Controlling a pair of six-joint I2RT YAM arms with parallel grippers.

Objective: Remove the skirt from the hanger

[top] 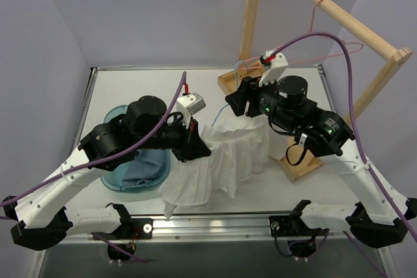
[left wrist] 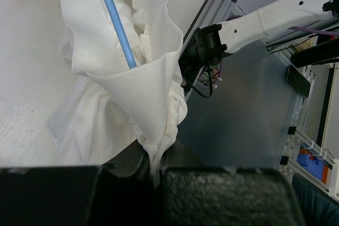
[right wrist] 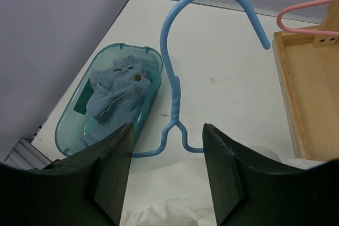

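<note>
Pinching the skirt, the left tool is clamped; the right tool is half open before the hanger.

I see my left arm folded in twd centre, wrist angled down, black two-finger left tool clamped tight on a fold of the white crinkly pleated skirt. My right arm has elbow raised, wrist pointing fwd; right tool fingers about half open.

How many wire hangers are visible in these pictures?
2. The light-blue hanger is partly inside the white skirt; the pink hanger hangs on the wooden rack. Others may be hidden.
</note>
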